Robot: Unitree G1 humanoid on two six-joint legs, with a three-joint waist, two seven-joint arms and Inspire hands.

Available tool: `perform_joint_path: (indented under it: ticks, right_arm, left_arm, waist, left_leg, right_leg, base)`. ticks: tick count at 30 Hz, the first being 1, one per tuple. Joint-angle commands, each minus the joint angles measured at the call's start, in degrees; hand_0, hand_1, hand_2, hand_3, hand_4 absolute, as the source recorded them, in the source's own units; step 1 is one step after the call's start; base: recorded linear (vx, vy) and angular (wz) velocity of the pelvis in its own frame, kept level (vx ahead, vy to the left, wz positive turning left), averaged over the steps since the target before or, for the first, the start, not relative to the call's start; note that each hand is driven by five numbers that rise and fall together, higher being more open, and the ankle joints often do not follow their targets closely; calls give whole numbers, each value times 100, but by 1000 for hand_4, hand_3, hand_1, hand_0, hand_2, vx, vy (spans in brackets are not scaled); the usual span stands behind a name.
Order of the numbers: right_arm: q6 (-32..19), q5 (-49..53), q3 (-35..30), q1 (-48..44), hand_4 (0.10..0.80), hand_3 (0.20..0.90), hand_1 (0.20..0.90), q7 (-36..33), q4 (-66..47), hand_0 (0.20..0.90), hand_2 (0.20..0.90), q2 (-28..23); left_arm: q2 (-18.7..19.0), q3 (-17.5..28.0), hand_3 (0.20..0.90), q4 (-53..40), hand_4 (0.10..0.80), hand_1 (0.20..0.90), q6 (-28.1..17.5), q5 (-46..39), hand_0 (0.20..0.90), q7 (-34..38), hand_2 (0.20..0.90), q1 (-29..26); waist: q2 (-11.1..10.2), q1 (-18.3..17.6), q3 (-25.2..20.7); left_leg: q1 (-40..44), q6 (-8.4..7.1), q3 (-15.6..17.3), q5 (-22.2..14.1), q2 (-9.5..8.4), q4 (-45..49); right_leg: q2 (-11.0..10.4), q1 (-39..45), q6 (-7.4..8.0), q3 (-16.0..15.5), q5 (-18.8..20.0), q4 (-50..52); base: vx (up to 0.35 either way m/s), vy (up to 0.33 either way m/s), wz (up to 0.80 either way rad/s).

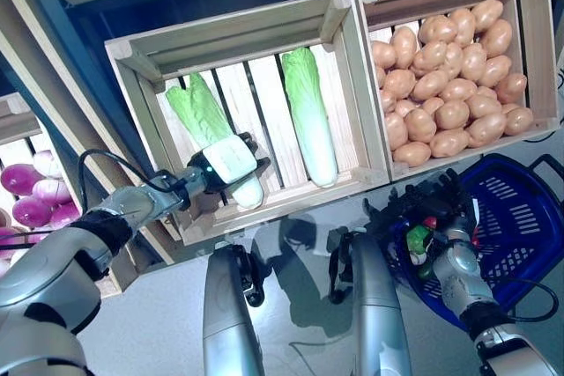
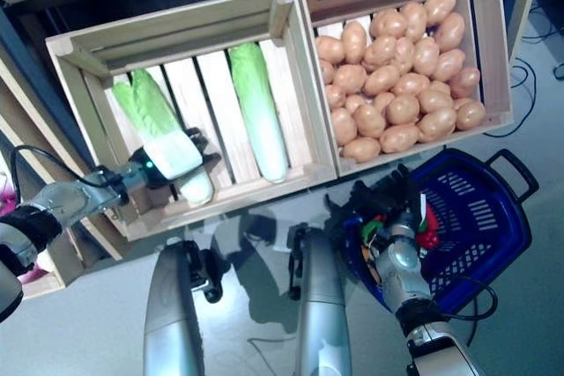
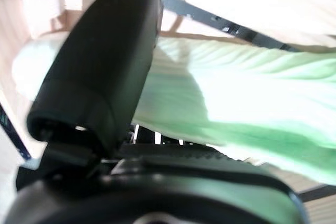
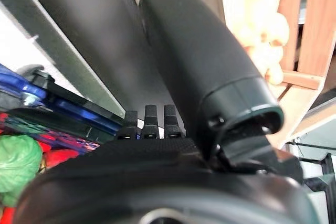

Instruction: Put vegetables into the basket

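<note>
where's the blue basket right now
The blue basket sits on the floor at the robot's lower right, just below the potato crate, with the right hand at its rim.

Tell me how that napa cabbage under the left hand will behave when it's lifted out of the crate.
The cabbage is long with a smooth pale base, so it may slip from the left hand gripping that end. Held there, the leafy top will probably droop or tilt. It looks like a light replica, though that's uncertain.
</note>
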Motion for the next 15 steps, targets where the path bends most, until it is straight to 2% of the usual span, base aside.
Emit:
perform_joint_path:
  ticks: [1,7,15]
  right_arm:
    - [-796,85,-597,-51,800,900,900,-236,-484,900,900,-422]
    - [-786,71,-689,17,800,900,900,-179,-535,900,900,-427]
    - [-802,-66,-608,-77,800,900,900,-114,-472,900,900,-286]
  left_arm:
    - [428,-90,300,758,400,300,377,-133,300,-816,300,101]
    - [518,-18,300,646,400,300,191,-278,300,-930,300,156]
    - [430,-59,300,670,400,300,25,-719,300,-819,300,314]
  waist:
    - [14,-45,-266]
    - [35,-51,-353]
    - [88,-101,-595]
  left_leg:
    - [126,-528,-247,-454,256,-240]
    - [152,-513,-240,-454,257,-205]
    - [879,-364,-93,-315,212,-840]
  right_leg:
    - [-351,22,680,139,16,19]
    - [-361,53,721,138,-1,55]
    - [-376,799,705,110,241,-800]
  base:
    - [16,-31,-8]
    - [36,-9,-4]
    - [51,27,-6]
